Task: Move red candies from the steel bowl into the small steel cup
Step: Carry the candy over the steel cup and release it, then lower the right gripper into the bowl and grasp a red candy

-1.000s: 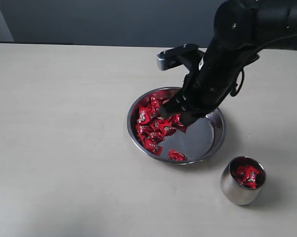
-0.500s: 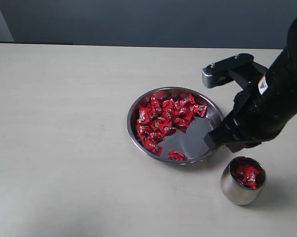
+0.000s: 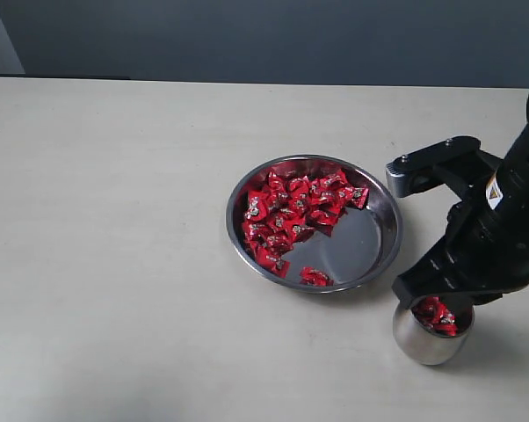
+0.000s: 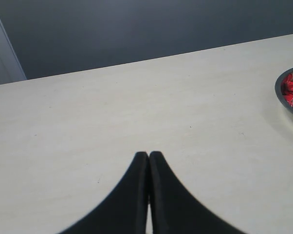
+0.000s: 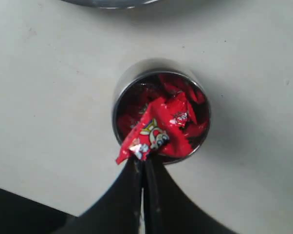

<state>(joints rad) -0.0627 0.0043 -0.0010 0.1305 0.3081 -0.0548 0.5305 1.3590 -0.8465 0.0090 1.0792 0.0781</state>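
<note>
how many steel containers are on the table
2. The steel bowl sits near the middle of the exterior view, with red candies piled in it. The small steel cup stands just apart from it, under the right hand, which pinches a red candy. None appears hidden.

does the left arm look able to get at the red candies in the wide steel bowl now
Probably yes: the red wrapped candies lie uncovered in the shallow steel bowl, and the right arm is away over the small steel cup. Left jaws are shut.
</note>
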